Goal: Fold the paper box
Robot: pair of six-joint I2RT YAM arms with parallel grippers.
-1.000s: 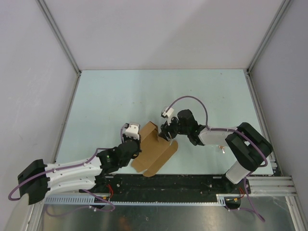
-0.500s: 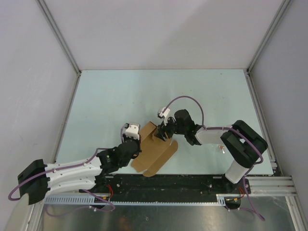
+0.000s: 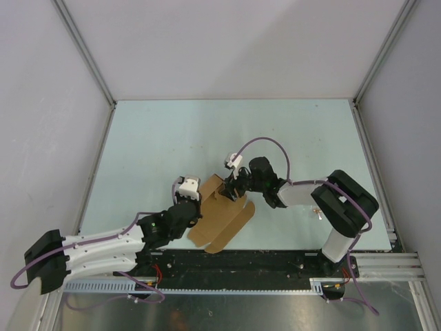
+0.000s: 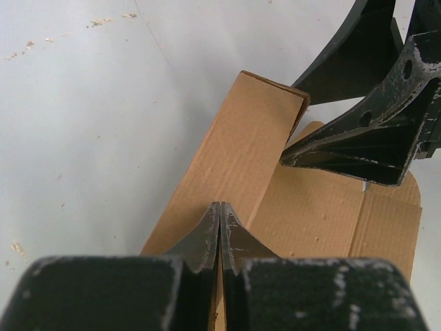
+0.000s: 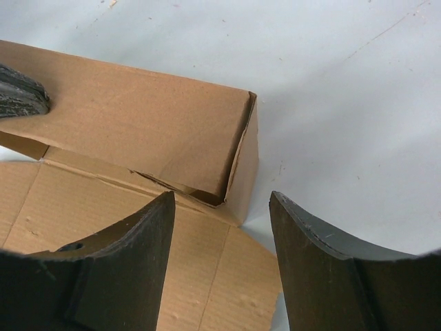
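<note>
Top external: I log the paper box, brown faintly ribbed card, partly folded, on the table at its near middle between both arms. Its long axis runs near-to-far, leaning right.

Left wrist: left gripper pinches the upright wall's thin edge, a grip hidden from above.

Right wrist: right gripper spread wide, straddling that wall's open corner.

The pale blue-green surface carries the paper box, partly folded brown cardboard, close to the near edge around its middle. A tiny unidentifiable item lies toward the near right corner.
</note>
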